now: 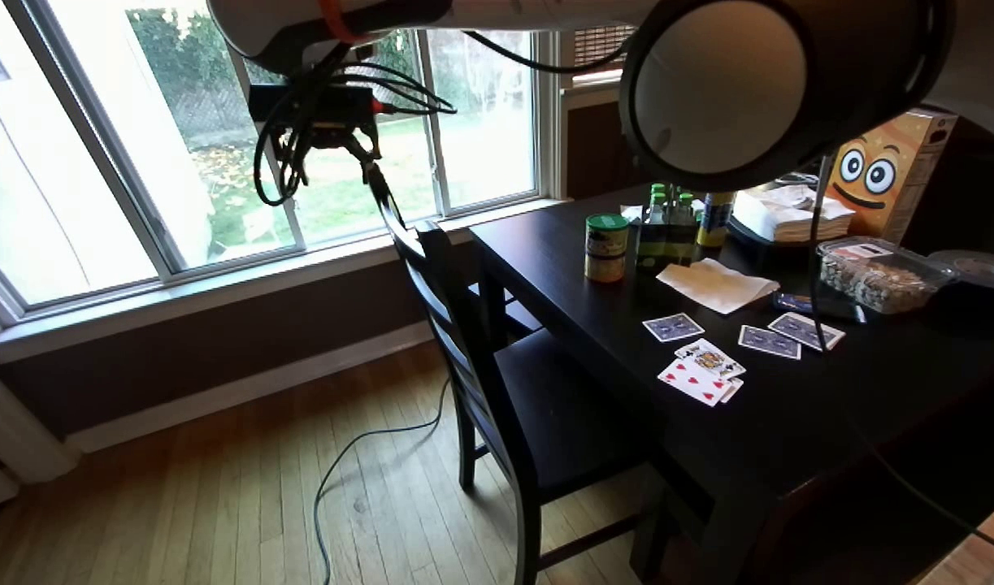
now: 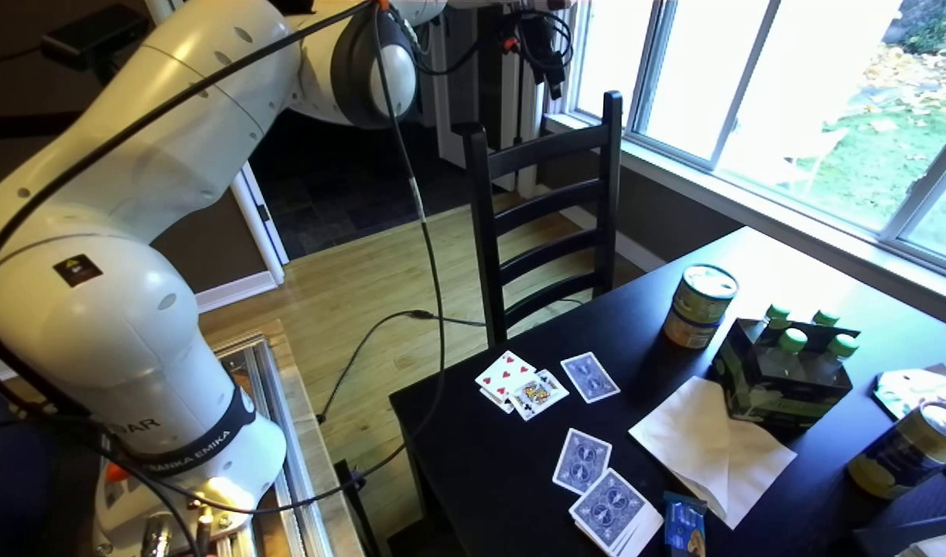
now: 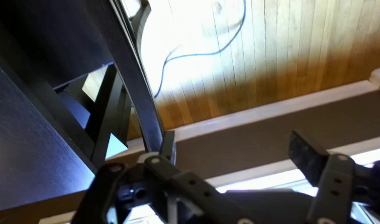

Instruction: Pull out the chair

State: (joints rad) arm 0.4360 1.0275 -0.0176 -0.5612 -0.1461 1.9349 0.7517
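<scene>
The black ladder-back dining chair (image 1: pixel 517 390) stands on the wooden floor (image 1: pixel 220 487) along one edge of the tabletop (image 2: pixel 503 456), between the corner by the window (image 2: pixel 738 93) and the neighbouring corner; the front of its seat (image 1: pixel 574 406) appears tucked under that edge. The tool (image 3: pixel 235 149) hangs beside the top of the backrest (image 2: pixel 550 203), released, its fingers (image 3: pixel 308 158) wide apart with nothing between them. In the wrist view a dark bar (image 3: pixel 134 77) of the backrest runs just outside one finger; whether they touch cannot be told.

The chair should prove stiff and fairly heavy, sturdy rather than fragile, its smooth finish perhaps slippery to grip. The top rail (image 2: pixel 548 148), near its middle, looks the best hold, one finger on each face, though a hard pull so high could tip the chair; a slow, level draw away from the edge would suit. The cable (image 3: pixel 199 55) on the floor might snag a leg (image 1: pixel 528 528).
</scene>
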